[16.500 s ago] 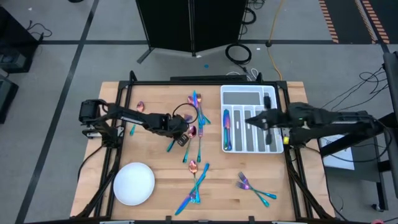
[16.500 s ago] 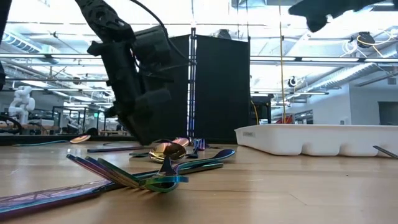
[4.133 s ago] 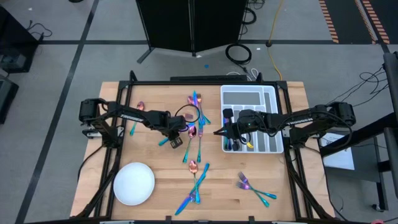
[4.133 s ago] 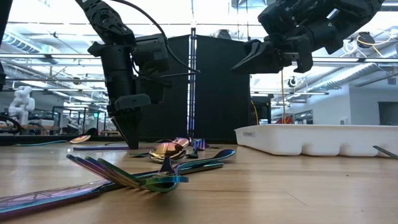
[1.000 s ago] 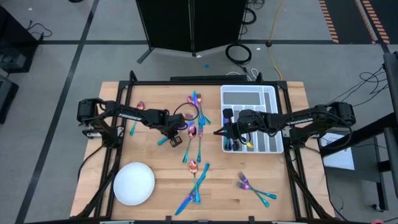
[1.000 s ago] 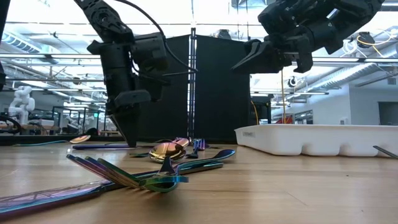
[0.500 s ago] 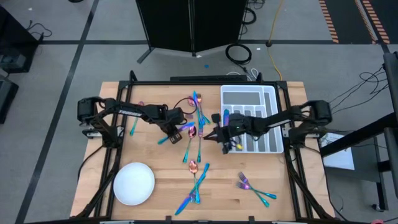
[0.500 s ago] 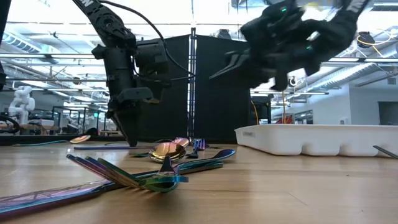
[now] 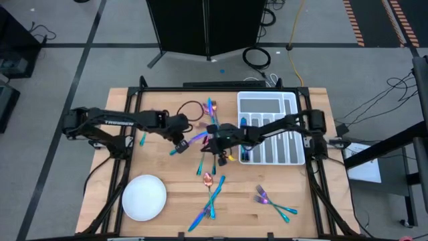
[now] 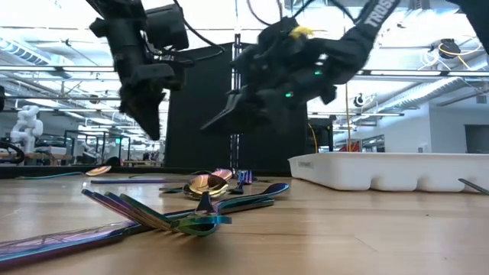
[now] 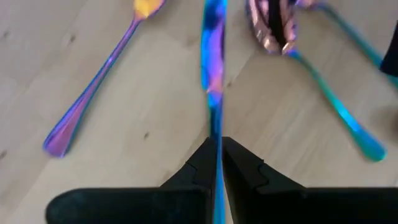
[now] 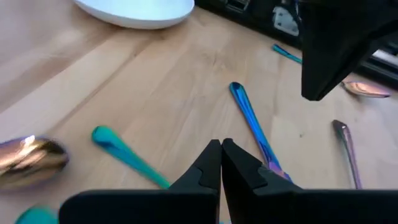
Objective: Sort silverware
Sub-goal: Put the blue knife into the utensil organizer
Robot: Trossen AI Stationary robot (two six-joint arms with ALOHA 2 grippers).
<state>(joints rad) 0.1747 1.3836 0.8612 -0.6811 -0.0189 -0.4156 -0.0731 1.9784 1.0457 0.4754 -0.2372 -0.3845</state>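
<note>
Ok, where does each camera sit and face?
High: overhead, straight down on the table; both arms show.
Low: tabletop height, level across the silverware; both arms above.
Left wrist: past the left gripper, nearly shut above a blue utensil.
Right wrist: past the right gripper, shut, onto the table.
Shared: high and right wrist see the white plate.

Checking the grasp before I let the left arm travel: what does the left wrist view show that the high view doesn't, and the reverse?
Only the left wrist view: the left gripper has its fingers nearly shut above the blue-purple knife, which runs straight out ahead of them. Only the high view: the white tray, the plate, and the right gripper close beside the left one, mid-table. Both: the knife and a pink spoon lying loose on the wood near it.
</note>
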